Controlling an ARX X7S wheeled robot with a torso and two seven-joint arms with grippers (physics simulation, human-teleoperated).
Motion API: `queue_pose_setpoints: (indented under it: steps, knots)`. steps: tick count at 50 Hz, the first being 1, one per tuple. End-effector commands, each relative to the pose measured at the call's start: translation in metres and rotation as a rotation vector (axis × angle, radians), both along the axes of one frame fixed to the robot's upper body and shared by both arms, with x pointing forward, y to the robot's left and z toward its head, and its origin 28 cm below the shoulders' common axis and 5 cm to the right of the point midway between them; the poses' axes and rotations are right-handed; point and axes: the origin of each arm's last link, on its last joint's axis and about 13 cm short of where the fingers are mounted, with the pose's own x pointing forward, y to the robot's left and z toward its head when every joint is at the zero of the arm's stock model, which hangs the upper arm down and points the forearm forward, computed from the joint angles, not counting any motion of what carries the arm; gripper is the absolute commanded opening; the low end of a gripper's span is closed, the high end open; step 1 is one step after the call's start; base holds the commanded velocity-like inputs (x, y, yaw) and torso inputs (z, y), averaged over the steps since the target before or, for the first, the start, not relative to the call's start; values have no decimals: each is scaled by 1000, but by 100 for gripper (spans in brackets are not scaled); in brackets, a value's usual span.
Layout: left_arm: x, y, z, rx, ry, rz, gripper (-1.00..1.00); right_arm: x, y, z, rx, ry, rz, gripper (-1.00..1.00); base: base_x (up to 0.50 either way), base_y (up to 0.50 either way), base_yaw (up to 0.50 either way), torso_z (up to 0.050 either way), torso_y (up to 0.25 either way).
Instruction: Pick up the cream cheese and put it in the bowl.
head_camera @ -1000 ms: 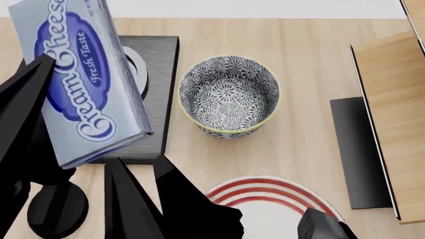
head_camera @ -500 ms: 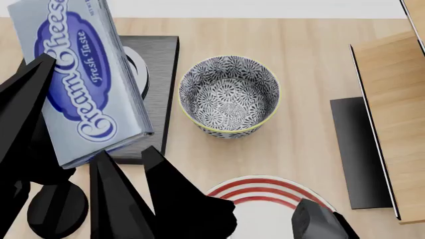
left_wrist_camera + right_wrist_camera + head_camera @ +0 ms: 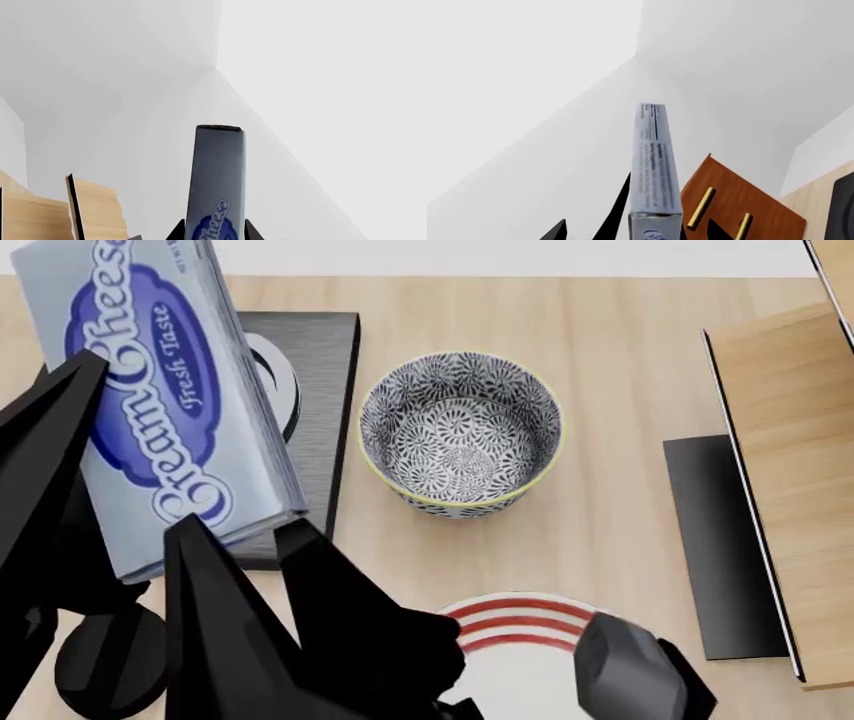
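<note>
1. The cream cheese (image 3: 160, 410) is off the desk (image 3: 627, 330), held in the air over the desk's left side, to the left of the bowl (image 3: 461, 435). It stands tilted, label face toward the head camera, its top end leaning toward the far left corner.
2. The left gripper (image 3: 147, 520) pinches the box: one dark finger (image 3: 47, 450) lies against the box's left long edge, the other is hidden behind the box. In the left wrist view the box (image 3: 219, 185) rises straight out between two black finger tips, both touching its sides.
3. The right gripper (image 3: 254, 580) shows two black fingers near the box's lower right corner. The right wrist view shows the box (image 3: 654, 170) edge-on with black tips on either side. Whether these fingers press on the box or stand spread beside it, I cannot tell.
4. The bowl stands upright near the middle of the desk, apart from the box, with nothing inside.
5. A dark square slab (image 3: 320, 390) lies just left of the bowl, partly hidden behind the box.
6. A red-striped white plate (image 3: 521, 630) sits at the near edge, partly covered by the right arm.
7. A wooden cabinet (image 3: 801, 470) stands along the right edge.
</note>
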Motion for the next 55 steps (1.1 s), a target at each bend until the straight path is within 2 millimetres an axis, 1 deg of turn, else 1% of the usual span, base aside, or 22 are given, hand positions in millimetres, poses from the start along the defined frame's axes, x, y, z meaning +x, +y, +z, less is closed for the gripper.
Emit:
queue_pose_setpoints:
  steps: [1,21,42,43,55]
  knots:
    - [-1,0,2,-11,-11,-10,-100,5,2,1,5,-4,0,100,0,0,0,0,0]
    - [-2,0,2,-1,-20,-9,-100,9,7,5,-6,-16,4,100,0,0,0,0,1]
    - [-3,0,2,-3,-25,-9,-100,11,6,8,0,-30,-8,100,0,0,0,0,0]
    - [-3,0,2,-3,-25,-10,-100,11,6,8,0,-30,-9,-100,0,0,0,0,0]
    - [-3,-1,1,8,-21,-6,-100,9,6,9,4,-38,-8,-100,0,0,0,0,0]
